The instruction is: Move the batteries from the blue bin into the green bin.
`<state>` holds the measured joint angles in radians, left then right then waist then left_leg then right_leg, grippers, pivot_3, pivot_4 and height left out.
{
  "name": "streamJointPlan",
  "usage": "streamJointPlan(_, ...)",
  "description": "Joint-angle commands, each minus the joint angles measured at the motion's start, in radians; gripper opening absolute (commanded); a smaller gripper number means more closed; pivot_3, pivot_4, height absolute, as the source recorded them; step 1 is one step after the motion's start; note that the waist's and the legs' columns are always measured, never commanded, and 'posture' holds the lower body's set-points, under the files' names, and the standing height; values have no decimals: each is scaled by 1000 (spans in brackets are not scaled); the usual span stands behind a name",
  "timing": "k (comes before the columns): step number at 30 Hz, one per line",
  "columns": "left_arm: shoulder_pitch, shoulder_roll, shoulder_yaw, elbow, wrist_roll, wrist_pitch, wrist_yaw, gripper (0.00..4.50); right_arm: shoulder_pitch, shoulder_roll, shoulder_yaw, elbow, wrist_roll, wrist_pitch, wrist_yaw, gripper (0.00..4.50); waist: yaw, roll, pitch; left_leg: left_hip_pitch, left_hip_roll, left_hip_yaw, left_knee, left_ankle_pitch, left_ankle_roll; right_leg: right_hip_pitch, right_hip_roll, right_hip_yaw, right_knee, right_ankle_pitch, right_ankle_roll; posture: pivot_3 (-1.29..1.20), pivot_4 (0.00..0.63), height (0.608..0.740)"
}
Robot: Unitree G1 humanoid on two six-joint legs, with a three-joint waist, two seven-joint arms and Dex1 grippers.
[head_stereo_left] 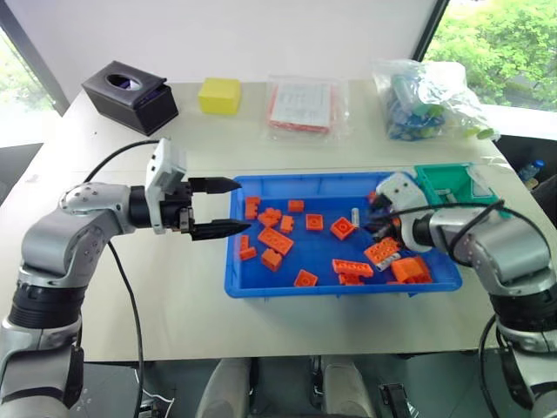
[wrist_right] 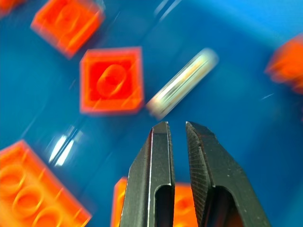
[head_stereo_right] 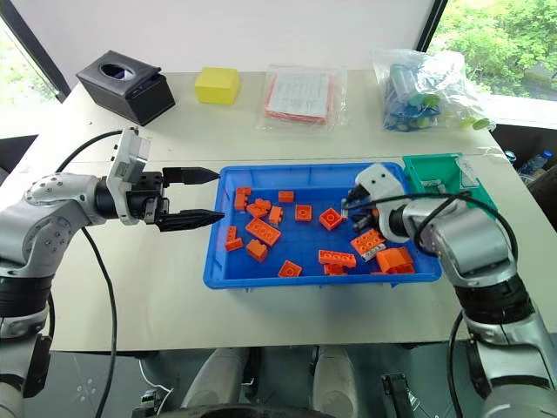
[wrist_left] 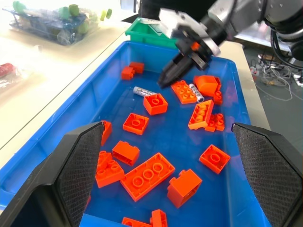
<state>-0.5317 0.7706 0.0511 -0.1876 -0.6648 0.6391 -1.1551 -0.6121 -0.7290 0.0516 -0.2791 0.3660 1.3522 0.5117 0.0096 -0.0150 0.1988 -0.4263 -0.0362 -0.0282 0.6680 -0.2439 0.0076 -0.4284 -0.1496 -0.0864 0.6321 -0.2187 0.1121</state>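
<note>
Lying just beyond the shut, empty right tool (wrist_right: 176,126): 1 battery (wrist_right: 182,83).

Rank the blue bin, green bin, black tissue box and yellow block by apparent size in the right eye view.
1. blue bin
2. black tissue box; sits farther back, so its lead is unsure
3. green bin, partly hidden by the right arm
4. yellow block

No legible text, brand or number. Printed sheet in clear bag (head_stereo_left: 300,105), upper centre of head view: red and dark print, too small to read. Battery (wrist_left: 141,91) in the left wrist view bears dark markings, unreadable. White tag (head_stereo_left: 480,181) on green bin (head_stereo_left: 444,183): nothing readable.
</note>
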Motion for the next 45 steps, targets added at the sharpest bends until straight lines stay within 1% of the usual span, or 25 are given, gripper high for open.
streamJointPlan(1, -22, -3, 10, -10, 0, -24, -7, 4500, -60, 46, -51, 38, 5, 42, -32, 555, 1, 0, 0, 0, 0, 0, 0, 0, 0, 0, 0, 0, 0, 0, 0, 0, 150, 692)
streamJointPlan(2, -21, -4, 10, -10, 1, -24, -7, 4500, -69, 62, -52, 48, 6, 55, -40, 772, 1, 0, 0, 0, 0, 0, 0, 0, 0, 0, 0, 0, 0, 0, 0, 0, 150, 692)
streamJointPlan(4, -19, -6, 13, -11, 1, -25, -7, 4500, -82, 102, -59, 76, -1, 82, -67, 1413, 1, 0, 0, 0, 0, 0, 0, 0, 0, 0, 0, 0, 0, 0, 0, 0, 150, 692)
streamJointPlan(8, -13, -1, 18, -12, 1, -26, -10, 4500, -102, 151, -65, 131, -13, 92, -103, 3375, 1, 0, 0, 0, -1, 0, 0, 0, 0, 0, 0, 0, 0, 0, 0, 0, 150, 692)
streamJointPlan(17, -4, 5, 26, -24, -4, -24, -2, 4500, -95, 176, -32, 204, -28, 29, -120, 3375, -2, 0, 0, 0, -1, 0, 0, 0, 0, 0, 0, 0, 1, 0, 0, 0, 150, 692)
streamJointPlan(18, -3, 5, 27, -25, -5, -23, -1, 4500, -89, 176, -27, 202, -30, 22, -119, 3143, -3, 0, 0, 0, -1, 0, 0, 0, 0, 0, 0, 0, 1, 0, 0, 0, 150, 692)
streamJointPlan(20, -1, 5, 27, -25, -5, -23, -1, 4500, -82, 176, -19, 194, -31, 15, -116, 2522, -4, 0, 0, 0, -1, 0, 0, 0, 0, 0, 0, 0, 1, 0, 0, 0, 150, 692)
streamJointPlan(23, -1, 6, 27, -23, -5, -25, -4, 4500, -78, 170, -5, 177, -32, 8, -111, 982, -6, 0, 0, 0, -1, 0, 0, 0, 0, 0, 0, 0, 1, 0, 0, 0, 150, 692)
streamJointPlan(24, -2, 6, 26, -22, -5, -25, -5, 4500, -78, 168, -7, 168, -29, 15, -110, 385, -6, 0, 0, 0, -1, 0, 0, 0, 0, 0, 0, 0, 1, 0, 0, 0, 150, 692)
streamJointPlan(25, -3, 5, 26, -20, -5, -25, -5, 4500, -78, 166, -10, 160, -26, 23, -109, 27, -6, 0, 0, 0, -1, 0, 0, 0, 0, 0, 0, 0, 1, 0, 0, 0, 150, 692)
streamJointPlan(28, -5, 3, 22, -20, -5, -26, -7, 4500, -95, 143, -53, 109, 0, 68, -95, 27, -6, 0, 0, 0, -1, 0, 0, 0, 0, 0, 0, 0, 1, 0, 0, 0, 150, 692)
streamJointPlan(31, -3, 3, 21, -25, -7, -25, -8, 4500, -148, 90, -134, 57, 39, 128, -64, 27, -3, 1, 0, 0, 0, 0, 0, 0, 0, 0, 0, 0, 1, 0, 0, 0, 150, 692)
streamJointPlan(33, 1, 4, 24, -28, -9, -25, -10, 4500, -193, 24, -193, 53, 50, 138, -44, 27, -1, 1, 0, 0, -1, 0, 0, 0, 0, 0, 0, 0, 0, 0, 0, 0, 150, 692)
streamJointPlan(36, 8, 9, 27, -28, -10, -26, -15, 4500, -226, -124, -267, 112, 35, 111, -21, 27, 6, 1, 0, -1, -1, 0, 0, 0, 0, 0, 0, 0, 0, 0, 0, 0, 150, 692)
streamJointPlan(38, 9, 9, 26, -24, -9, -27, -19, 4500, -207, -196, -290, 156, 23, 85, -12, 27, 5, 0, 0, -1, -1, 0, -1, 0, 0, 0, 0, -1, -1, 0, 0, 0, 150, 692)
streamJointPlan(40, 6, 7, 21, -16, -6, -31, -23, 4500, -166, -240, -303, 194, 8, 52, -12, 27, 2, 0, 0, -1, -1, 0, -1, 0, 0, 0, 0, -1, -2, 0, 1, 0, 150, 692)
streamJointPlan(45, -18, -2, 9, 4, 0, -35, -30, 4500, -52, -286, -331, 250, -14, -28, -2, 27, -7, 1, 1, 0, 0, 2, -1, 0, 1, 0, -1, 0, -1, 0, 0, 0, 150, 692)
